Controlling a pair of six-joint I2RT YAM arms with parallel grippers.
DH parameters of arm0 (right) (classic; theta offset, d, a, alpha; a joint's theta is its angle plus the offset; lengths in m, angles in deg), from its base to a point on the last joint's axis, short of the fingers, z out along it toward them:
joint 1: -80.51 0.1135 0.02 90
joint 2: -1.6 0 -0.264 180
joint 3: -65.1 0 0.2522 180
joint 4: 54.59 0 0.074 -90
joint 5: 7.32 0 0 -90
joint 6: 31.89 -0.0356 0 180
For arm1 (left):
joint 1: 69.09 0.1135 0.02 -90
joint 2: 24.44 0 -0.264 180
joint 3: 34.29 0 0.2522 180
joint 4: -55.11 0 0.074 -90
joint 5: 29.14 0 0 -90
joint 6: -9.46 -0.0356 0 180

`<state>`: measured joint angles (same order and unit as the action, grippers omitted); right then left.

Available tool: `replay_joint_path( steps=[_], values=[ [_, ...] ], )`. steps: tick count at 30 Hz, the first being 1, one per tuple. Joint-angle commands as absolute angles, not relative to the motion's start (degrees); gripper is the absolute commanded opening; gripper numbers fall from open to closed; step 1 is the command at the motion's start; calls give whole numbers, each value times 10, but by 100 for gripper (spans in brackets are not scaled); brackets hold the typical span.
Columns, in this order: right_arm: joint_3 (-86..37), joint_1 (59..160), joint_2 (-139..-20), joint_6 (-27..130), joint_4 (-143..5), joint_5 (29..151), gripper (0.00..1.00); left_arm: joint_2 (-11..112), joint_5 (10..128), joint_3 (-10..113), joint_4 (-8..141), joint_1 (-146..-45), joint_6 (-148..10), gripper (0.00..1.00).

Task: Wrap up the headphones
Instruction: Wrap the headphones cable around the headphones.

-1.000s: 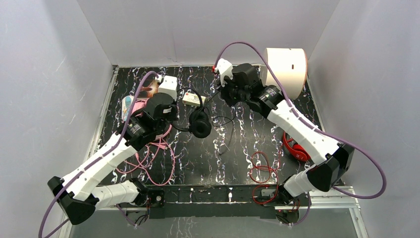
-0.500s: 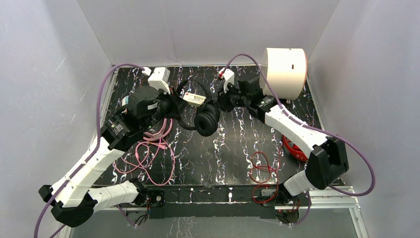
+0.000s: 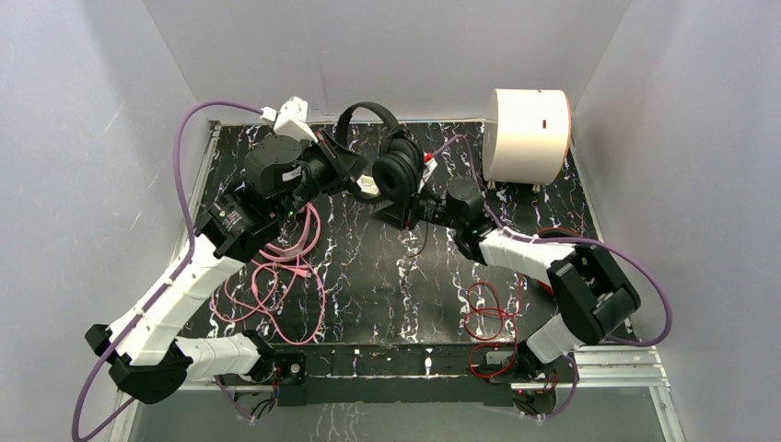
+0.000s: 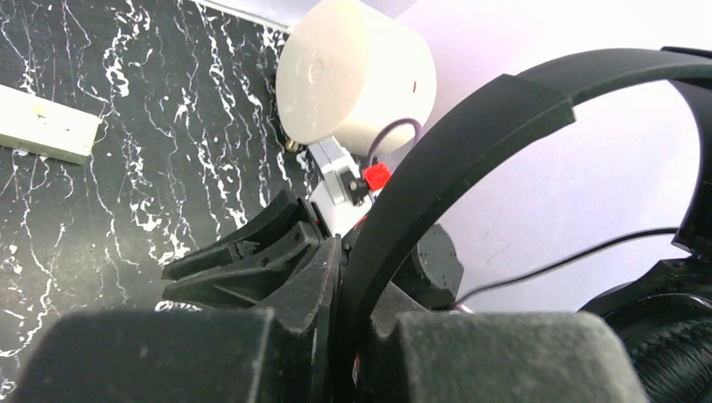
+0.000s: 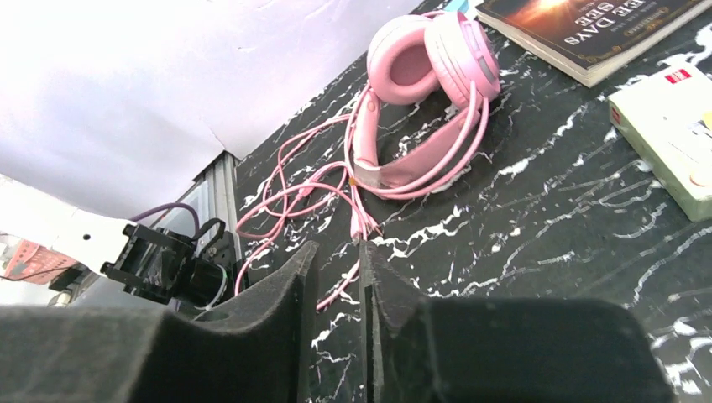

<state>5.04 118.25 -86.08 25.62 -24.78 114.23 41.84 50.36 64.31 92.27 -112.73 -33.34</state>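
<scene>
A black, white-veined tabletop (image 3: pixel 387 295) carries a cream, drum-shaped cylinder (image 3: pixel 528 133) at about one o'clock, close to the back wall. In the right wrist view, a book (image 5: pixel 588 25) lies at one o'clock, with a pale box (image 5: pixel 672 143) near it at three o'clock.

The book (image 5: pixel 588 25) lies behind the bulky headset (image 5: pixel 424 67), drum (image 3: pixel 527 133) far right.
</scene>
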Motion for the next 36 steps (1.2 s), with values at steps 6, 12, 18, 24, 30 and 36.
replay_joint_path(
  steps=[6,12,18,24,30,36],
  values=[
    [74,1162,-776,334,-331,1172,50,404,437,685,879,-1127,-266,0],
    [68,1136,-757,351,-384,1152,60,441,449,739,884,-1127,-276,0],
    [23,1122,-777,364,-485,1092,67,450,438,765,895,-1127,-287,0],
    [-20,1098,-804,399,-545,1071,77,445,444,778,909,-1126,-289,0],
    [-9,1026,-795,452,-490,1206,88,432,448,772,909,-1127,-286,0],
    [80,984,-685,514,-391,1328,99,433,430,778,920,-1127,-302,0]
  ],
)
